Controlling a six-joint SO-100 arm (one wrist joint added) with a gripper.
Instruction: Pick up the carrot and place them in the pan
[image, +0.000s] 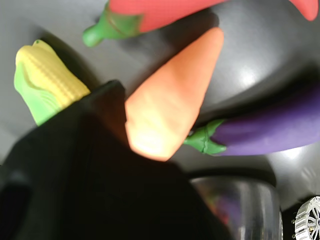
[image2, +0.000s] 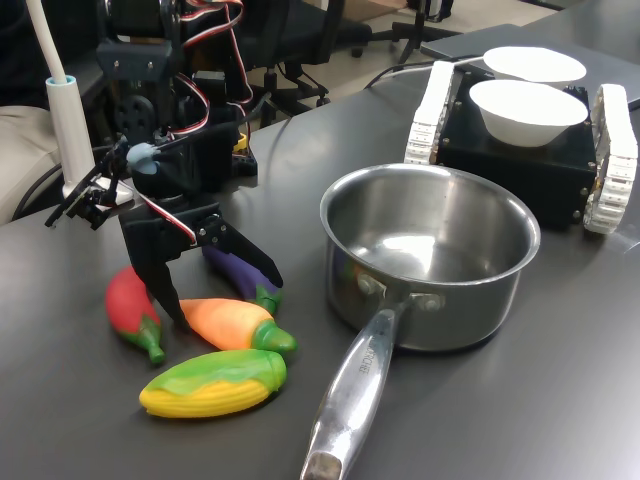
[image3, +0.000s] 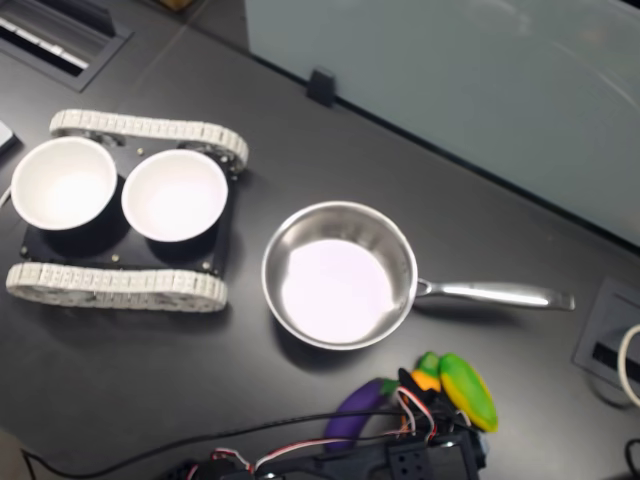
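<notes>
The claw (image2: 215, 290) stands spread wide at the left of the first exterior view, its two black fingers straddling the carrot's pointed end without pinching it. The carrot (image2: 228, 322) lies flat on the dark counter (image2: 560, 370), lower left of the frame, between the purple eggplant (image2: 243, 275) and the corn (image2: 215, 384), with the red chili (image2: 133, 311) just beside it. The pan (image2: 430, 250) sits near, centre frame, nothing inside it.

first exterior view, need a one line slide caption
Open black gripper straddles the glossy orange toy carrot beside an empty stainless steel saucepan on a dark table.
</notes>
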